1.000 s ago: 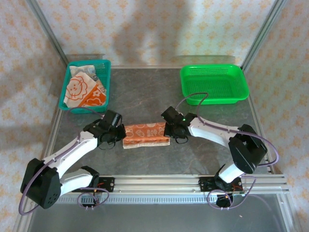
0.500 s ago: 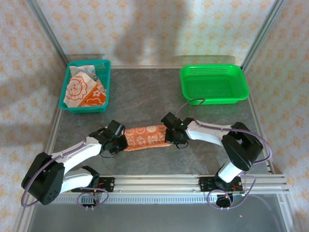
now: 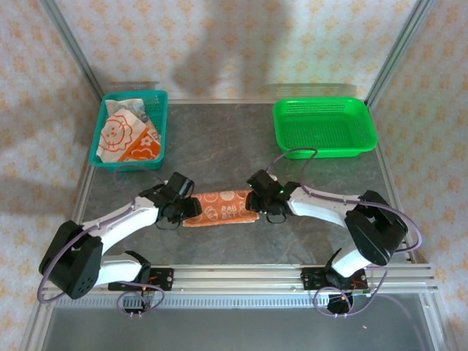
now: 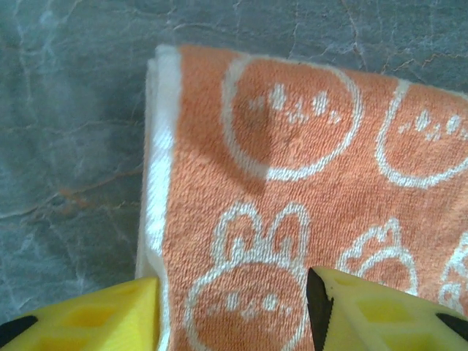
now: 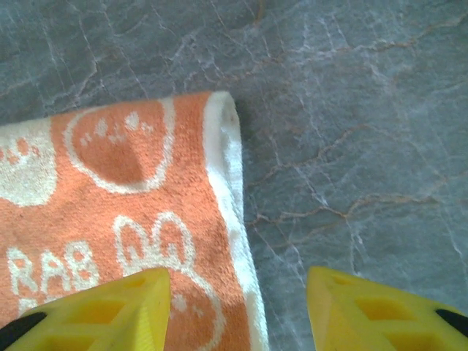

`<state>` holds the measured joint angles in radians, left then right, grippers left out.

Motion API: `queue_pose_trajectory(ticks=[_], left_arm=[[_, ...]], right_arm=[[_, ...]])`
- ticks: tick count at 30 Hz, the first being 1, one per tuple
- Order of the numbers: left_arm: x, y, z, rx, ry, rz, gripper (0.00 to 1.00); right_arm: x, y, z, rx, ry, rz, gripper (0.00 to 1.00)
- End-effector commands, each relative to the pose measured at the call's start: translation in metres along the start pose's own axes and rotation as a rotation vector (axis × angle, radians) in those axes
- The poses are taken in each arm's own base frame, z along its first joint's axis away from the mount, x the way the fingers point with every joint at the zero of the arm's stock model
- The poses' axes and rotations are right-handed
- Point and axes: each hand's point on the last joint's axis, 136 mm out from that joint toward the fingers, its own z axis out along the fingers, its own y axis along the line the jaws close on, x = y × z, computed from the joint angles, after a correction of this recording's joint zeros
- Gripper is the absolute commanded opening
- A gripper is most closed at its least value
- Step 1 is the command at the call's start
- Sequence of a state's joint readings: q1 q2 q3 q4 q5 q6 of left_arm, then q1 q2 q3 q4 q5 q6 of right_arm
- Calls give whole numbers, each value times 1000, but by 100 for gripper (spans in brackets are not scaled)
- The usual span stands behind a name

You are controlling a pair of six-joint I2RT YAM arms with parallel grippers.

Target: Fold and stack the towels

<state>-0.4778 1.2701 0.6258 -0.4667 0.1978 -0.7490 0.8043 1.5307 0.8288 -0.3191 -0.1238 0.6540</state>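
Orange folded towel (image 3: 219, 208) lies between open left tool (image 4: 232, 311) and open right tool (image 5: 238, 307).

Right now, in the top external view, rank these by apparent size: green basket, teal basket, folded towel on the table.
1. green basket and teal basket: too alike to rank; the green looks wider, the teal deeper.
2. folded towel: clearly the smallest.

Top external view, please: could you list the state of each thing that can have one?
Folded towel, lying flat on the table.
Left gripper, open over the towel's left end.
Right gripper, open over its right end.
Teal basket, holding loosely piled towels.
Green basket, empty.
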Motion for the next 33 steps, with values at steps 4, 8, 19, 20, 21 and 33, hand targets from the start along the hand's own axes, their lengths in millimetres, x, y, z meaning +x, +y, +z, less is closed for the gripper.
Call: queue_pose_trajectory(ticks=[4, 8, 19, 20, 21, 33], left_arm=[[-16, 11, 4, -104, -21, 73, 63], [-11, 14, 15, -115, 2, 89, 66], [21, 9, 47, -10, 109, -21, 30], [23, 9, 47, -2, 108, -32, 30], [24, 10, 47, -1, 105, -38, 30], [26, 12, 46, -8, 110, -18, 30]], right_arm=[[-10, 11, 16, -24, -37, 49, 52], [-8, 10, 21, -16, -35, 58, 52], [-3, 11, 24, -16, -24, 50, 51], [-3, 11, 24, -18, -24, 50, 51], [-3, 13, 24, -29, -25, 50, 51], [8, 41, 36, -56, -2, 9, 50]])
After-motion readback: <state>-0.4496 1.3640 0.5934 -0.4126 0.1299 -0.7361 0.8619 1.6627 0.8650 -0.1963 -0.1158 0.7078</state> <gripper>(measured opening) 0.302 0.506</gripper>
